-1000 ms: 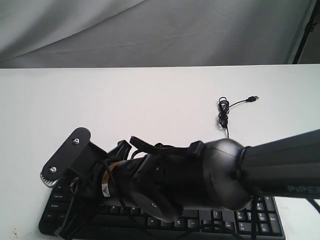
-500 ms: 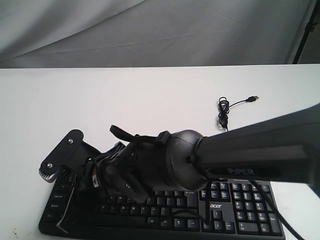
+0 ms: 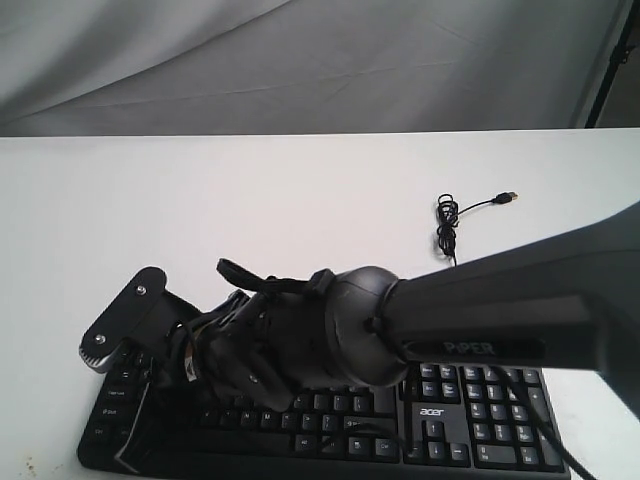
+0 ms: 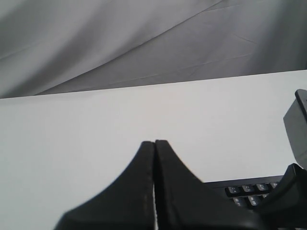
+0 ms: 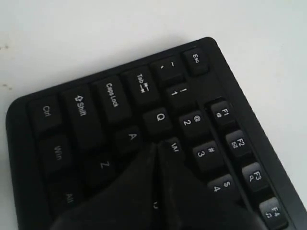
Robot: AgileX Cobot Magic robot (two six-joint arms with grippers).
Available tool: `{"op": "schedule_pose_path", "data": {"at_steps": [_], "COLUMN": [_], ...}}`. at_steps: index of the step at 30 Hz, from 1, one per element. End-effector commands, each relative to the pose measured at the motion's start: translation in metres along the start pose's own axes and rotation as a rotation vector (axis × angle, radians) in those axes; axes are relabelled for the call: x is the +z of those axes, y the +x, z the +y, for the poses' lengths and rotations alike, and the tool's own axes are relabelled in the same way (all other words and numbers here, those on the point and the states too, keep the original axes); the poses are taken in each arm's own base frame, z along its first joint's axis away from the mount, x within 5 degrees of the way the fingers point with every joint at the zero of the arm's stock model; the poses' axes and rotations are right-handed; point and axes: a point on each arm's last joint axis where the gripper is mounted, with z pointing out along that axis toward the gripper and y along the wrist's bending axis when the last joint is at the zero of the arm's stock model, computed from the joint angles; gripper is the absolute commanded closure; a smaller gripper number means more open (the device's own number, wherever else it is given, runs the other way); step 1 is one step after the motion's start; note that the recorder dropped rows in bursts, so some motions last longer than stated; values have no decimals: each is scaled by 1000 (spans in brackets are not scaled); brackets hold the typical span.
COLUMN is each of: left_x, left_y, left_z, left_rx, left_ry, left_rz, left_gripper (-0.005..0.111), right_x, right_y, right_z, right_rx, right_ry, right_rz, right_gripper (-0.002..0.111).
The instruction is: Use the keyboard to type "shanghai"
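The right gripper [image 5: 157,145], fingers pressed shut into one point on nothing, hangs right over the left end of the keyboard [image 5: 110,96]. Its tip is among the A, Q and W caps, with S likely hidden just under it, and the board's long run stretches from the tip back toward that arm's own side. The right arm [image 3: 500,310] reaches across low, wrist bent down; the left gripper [image 4: 154,143], also closed and empty, sits off the board's end, farther away.
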Motion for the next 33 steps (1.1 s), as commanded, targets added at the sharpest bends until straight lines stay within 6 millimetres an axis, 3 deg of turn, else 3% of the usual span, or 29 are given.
{"op": "schedule_pose_path", "data": {"at_steps": [1, 23, 29, 33], "left_x": [0, 0, 0, 0], "left_y": [1, 1, 1, 1], "left_z": [0, 0, 0, 0], "left_rx": [-2, -2, -2, -2], "left_ry": [3, 3, 3, 3], "left_rz": [-2, -2, -2, -2], "left_gripper": [107, 107, 107, 107], "right_x": [2, 7, -23, -51], "right_y": [0, 4, -11, 6], "right_z": [-1, 3, 1, -6], "right_rx": [1, -6, -60, -21], "right_ry": [1, -7, 3, 19], "right_rz": [-4, 18, -7, -15], "right_gripper": [108, 108, 108, 108]}}
